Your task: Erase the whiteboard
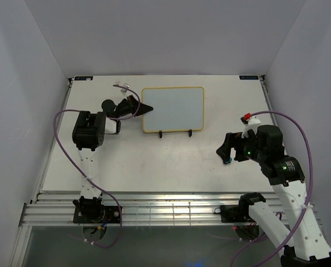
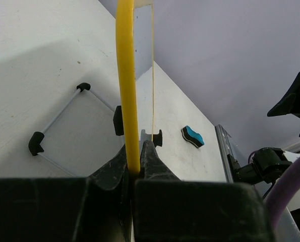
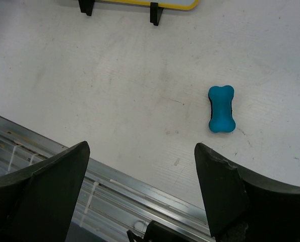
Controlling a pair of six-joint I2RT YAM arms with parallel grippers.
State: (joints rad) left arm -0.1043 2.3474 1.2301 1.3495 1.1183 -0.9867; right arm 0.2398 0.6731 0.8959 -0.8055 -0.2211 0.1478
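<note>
The whiteboard (image 1: 172, 109), white with a thin yellow frame, stands at the table's back middle on a light grey wire stand (image 1: 175, 133); its face looks blank. My left gripper (image 1: 147, 108) is shut on the board's left edge. In the left wrist view the yellow frame (image 2: 125, 75) runs up from between the closed fingers of that gripper (image 2: 134, 169). My right gripper (image 1: 227, 151) hovers open at the right over a blue bone-shaped eraser (image 3: 221, 108), which lies on the table beyond the right finger. Nothing is between the jaws of the right gripper (image 3: 141, 147).
The stand's wire legs with black feet (image 2: 64, 121) spread behind the board. The eraser (image 2: 192, 136) also shows past the board in the left wrist view. A metal rail (image 3: 114, 186) runs along the table's near edge. White walls enclose the table.
</note>
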